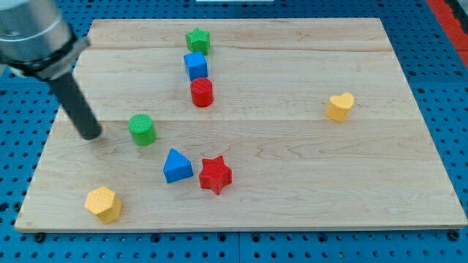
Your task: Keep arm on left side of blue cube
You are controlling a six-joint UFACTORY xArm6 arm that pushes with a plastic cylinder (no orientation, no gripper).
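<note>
Nearest the view's bottom: yellow block [103, 204] at lower left, then blue triangle [177, 166] and red star [215, 174] side by side toward the middle.

Further up, on the left: my tip [92, 136] resting on the wooden board [292, 190], with the green cylinder [142, 129] just beside it to the view's right, apart, not touching. No jaws to open or close (a bare rod, holding nothing).

Further still, a short column near the view's top: red cylinder [202, 93], blue cube [196, 65] directly above it and seemingly touching, green star [197, 39] topmost. Yellow heart [340, 107] well apart at the view's right.

Key relation: blue cube up and to the right of my tip, well apart. Already on the cube's left side, then, though lower in the view. Likely need: up the view, level with the cube, without crossing rightward. Open board along that path; green cylinder beside the tip worth avoiding.
</note>
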